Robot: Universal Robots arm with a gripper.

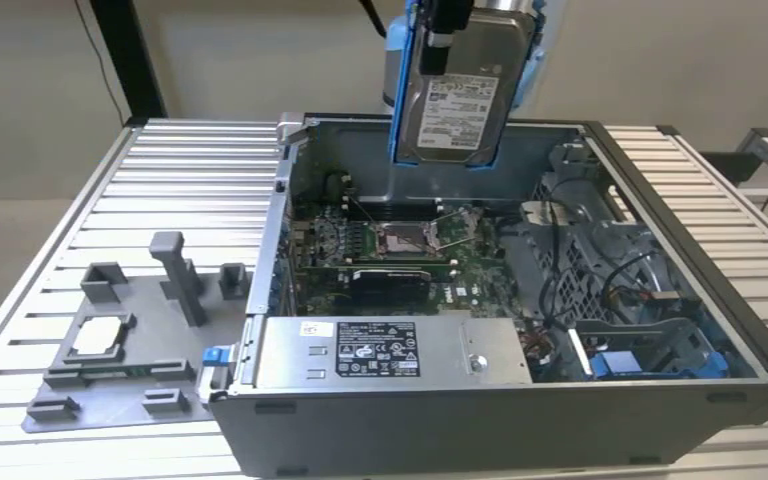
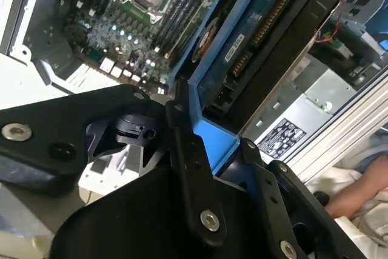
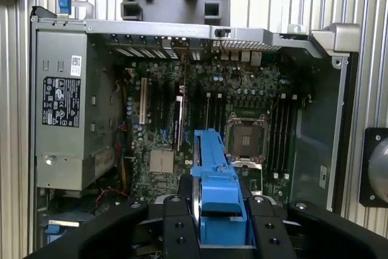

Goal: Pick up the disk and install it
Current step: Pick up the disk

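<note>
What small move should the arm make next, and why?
Probably a short shift toward the exterior view's right, staying high: the end effector holds the silver hard drive with blue rails upright over the green motherboard, while the grey bay with blue fittings lies that way.

- My gripper (image 3: 219,222): matt black metal fingers, bright screw heads.
- The disk (image 1: 454,100): dull silver metal, white paper label, glossy blue plastic rails.
- Computer case (image 1: 491,430): matt grey sheet metal.
- Table (image 1: 184,190): ribbed, satin-finish aluminium.
</note>
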